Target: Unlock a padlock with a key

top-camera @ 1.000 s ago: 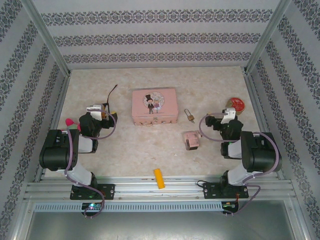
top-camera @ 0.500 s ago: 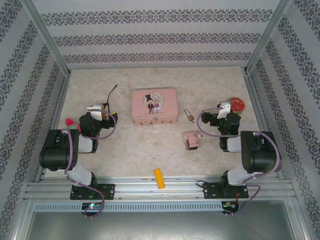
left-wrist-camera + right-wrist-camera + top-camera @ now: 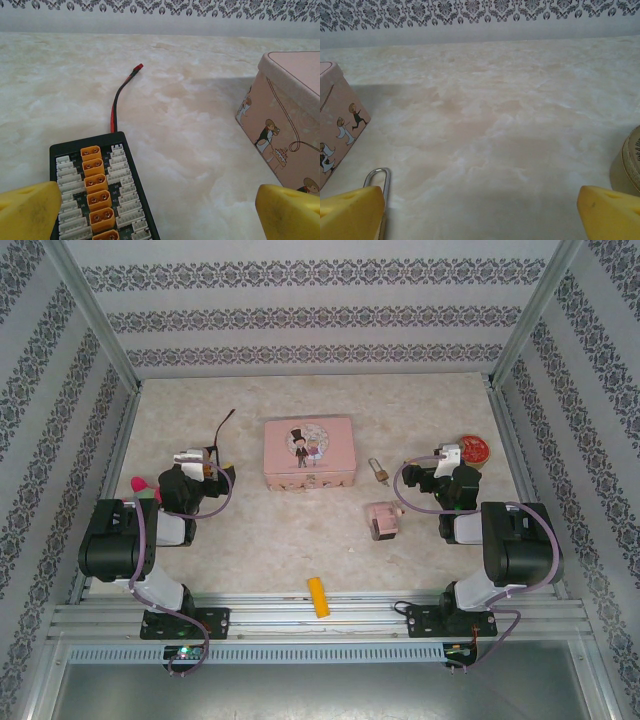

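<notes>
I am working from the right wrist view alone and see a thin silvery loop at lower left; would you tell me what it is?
Observer: That is the shackle of the brass padlock, lying just right of the pink tin.
Operator: Is anything nearer the arms than it?
Observer: A small pink block sits nearer the bases, apart from the padlock.
Operator: And the left gripper?
Observer: The left gripper is open over a black connector board, left of the tin.

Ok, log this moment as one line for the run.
left gripper: open, empty, by connector board | right gripper: open, empty, near padlock | padlock: on table, right of pink tin, untouched
</notes>
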Controlling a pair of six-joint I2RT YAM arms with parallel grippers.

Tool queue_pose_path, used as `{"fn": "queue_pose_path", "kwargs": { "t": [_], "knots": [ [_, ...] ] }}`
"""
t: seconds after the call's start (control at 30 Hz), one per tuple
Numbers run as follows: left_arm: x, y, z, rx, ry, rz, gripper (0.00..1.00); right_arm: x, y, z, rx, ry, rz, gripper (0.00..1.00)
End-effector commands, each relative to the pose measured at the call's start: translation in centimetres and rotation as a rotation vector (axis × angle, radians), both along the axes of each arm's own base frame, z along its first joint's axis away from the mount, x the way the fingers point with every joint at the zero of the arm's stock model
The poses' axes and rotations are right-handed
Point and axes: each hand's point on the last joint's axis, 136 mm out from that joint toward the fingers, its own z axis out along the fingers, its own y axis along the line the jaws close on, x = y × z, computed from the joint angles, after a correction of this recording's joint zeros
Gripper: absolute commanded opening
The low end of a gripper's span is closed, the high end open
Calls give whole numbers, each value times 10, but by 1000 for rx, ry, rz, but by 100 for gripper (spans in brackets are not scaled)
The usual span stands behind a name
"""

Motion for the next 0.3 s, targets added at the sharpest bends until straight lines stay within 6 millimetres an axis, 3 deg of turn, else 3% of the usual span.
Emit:
{"fn": "queue_pose_path", "kwargs": {
  "t": [0.0,0.27],
  "knots": [
    [0,0,4,11,-18,-3,99,2,7,10,-6,-33,35,98],
    [2,2,3,14,-4,5,99,2,7,10,-7,-31,35,98]
  ]
}}
